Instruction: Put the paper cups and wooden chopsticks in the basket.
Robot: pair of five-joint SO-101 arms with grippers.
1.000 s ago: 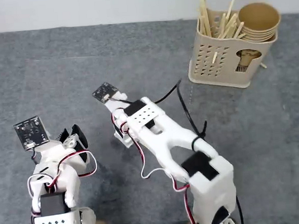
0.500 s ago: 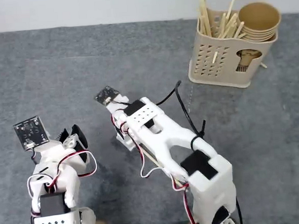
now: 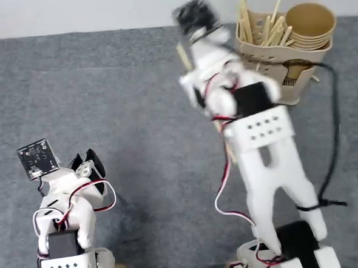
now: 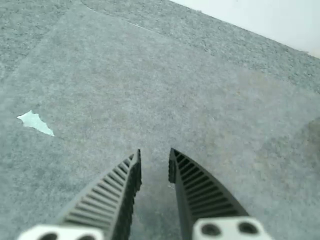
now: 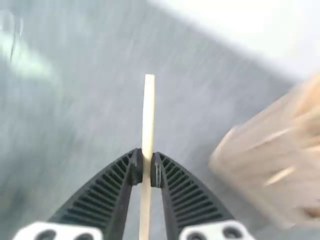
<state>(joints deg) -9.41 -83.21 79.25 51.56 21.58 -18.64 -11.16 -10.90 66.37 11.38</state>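
While the right gripper [image 5: 146, 165] pinches a wooden chopstick [image 5: 148, 110] just beside the basket [image 3: 312, 72], the stick's long tail could catch the rim and twist loose. The left gripper [image 4: 154, 167], well apart from the basket, hangs slightly parted, empty.

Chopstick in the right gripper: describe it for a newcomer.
Find the tan basket at the table's far right; the right gripper sits beside it. The chopstick is the single stick pinched in that gripper, unlike those standing in the basket.
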